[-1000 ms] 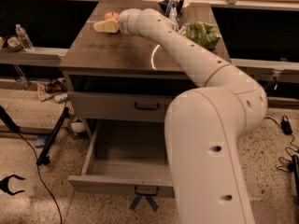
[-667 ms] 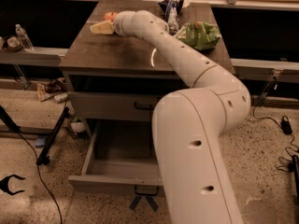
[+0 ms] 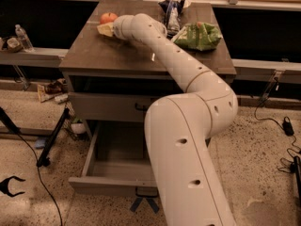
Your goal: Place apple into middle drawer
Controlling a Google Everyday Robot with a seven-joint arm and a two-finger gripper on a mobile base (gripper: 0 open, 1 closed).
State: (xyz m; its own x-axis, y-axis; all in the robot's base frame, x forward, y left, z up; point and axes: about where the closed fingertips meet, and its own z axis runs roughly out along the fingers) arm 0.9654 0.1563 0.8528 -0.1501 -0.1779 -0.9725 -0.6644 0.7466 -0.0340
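So far, little of the job looks done: the apple sits on the cabinet top, at its far left corner, and not in the middle drawer. That drawer is already pulled out low at the front of the cabinet, its grey tray bare as far as the arm lets me see, so the opening step is taken care of. Above it a closed drawer front sits under a dark slot; that one is not the target.

The gripper lies on the cabinet top right at the apple, on its near side, at the end of the long white arm reaching across the surface. It looks to be touching the fruit or just beside it; I cannot tell which, and I cannot tell whether the claw is spread or closed. I judge this to be the reach or the start of the grasp.

A green snack bag and a dark packet lie further right on the top, well apart from the apple.

What is left, by my reading: secure the apple, lift it off the top, carry it forward and down past the closed front, and release it inside the open tray.
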